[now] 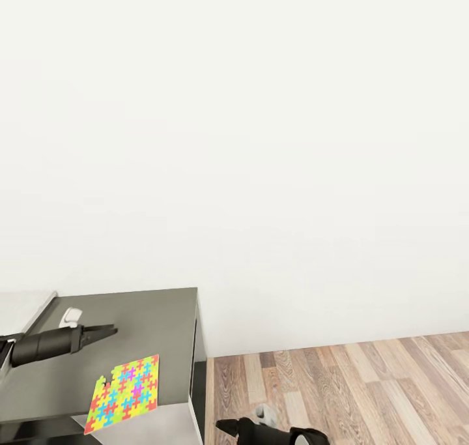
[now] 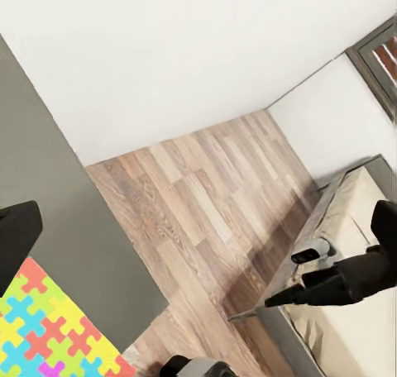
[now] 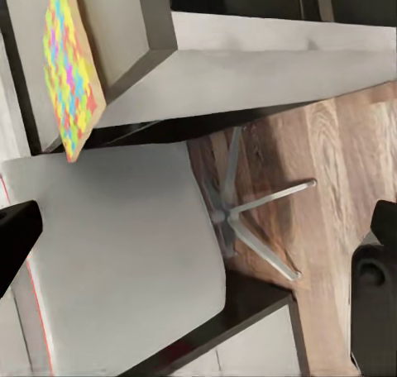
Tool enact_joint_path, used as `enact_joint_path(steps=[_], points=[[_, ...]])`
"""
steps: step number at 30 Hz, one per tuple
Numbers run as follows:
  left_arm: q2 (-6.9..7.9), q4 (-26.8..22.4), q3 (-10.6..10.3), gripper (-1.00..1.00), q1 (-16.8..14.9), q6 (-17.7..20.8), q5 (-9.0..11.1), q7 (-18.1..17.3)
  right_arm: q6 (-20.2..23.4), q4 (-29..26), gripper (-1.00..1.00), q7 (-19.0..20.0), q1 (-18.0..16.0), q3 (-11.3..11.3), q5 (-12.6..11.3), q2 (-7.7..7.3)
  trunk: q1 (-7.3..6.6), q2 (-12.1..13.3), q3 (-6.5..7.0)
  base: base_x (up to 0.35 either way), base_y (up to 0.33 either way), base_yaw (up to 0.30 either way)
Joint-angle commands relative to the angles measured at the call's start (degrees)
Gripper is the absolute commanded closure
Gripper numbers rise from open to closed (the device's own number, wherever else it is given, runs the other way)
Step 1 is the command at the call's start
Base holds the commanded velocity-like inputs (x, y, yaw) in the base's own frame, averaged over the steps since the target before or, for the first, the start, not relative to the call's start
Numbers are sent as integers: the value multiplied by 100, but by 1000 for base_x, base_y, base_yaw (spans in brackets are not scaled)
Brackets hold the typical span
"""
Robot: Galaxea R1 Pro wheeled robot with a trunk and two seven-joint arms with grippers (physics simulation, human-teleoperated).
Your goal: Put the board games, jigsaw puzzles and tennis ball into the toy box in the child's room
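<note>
One jigsaw puzzle, a flat slab of bright interlocking pieces, lies near the front of the table's dark grey cabinet top, one corner jutting over the edge. It also shows in the left wrist view and the right wrist view. My left gripper hovers over the cabinet top just behind the puzzle, open and empty. My right gripper hangs low beside the cabinet over the floor, open and empty. The board games, tennis ball and toy box are out of view.
A white wall fills the space behind the cabinet. Wood plank floor stretches to the right. A grey chair seat on a star base stands by the cabinet. The bed lies across the room. The pale table top continues left.
</note>
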Motion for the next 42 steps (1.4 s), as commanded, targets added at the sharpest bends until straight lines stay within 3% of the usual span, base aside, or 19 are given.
enact_joint_path(steps=[1,3,6,10,13,17,28,42], points=[[-20,-38,21,-100,-7,82,-58,-48,25,20,-100,-12,-10,9,0,71,4,-13,-12,0,0,0],[-102,-184,21,-100,-7,144,-58,-48,35,64,-100,-31,-40,37,112,250,4,-13,-12,0,0,0],[-280,-502,14,-100,2,310,-61,-48,41,96,-100,-45,-85,111,524,481,4,-13,-12,0,0,0],[-397,-806,1,-100,32,493,-61,-48,14,102,-100,-44,-102,160,959,484,4,-13,-12,0,0,0],[-436,-894,-10,-100,41,575,-63,-48,7,86,-100,-43,-106,172,1086,484,4,-13,-12,0,0,0],[-450,-931,-6,-100,45,607,-69,-48,-76,76,-100,-49,-107,177,1160,484,4,-13,-12,0,16,0],[-518,-965,-20,-100,46,615,-70,-48,-836,42,-100,-59,-99,195,1169,484,4,-13,-12,0,27,0],[-539,-968,-26,-100,46,615,-70,-48,-997,51,-100,-61,-107,178,1081,484,4,-13,-90,0,0,63]])
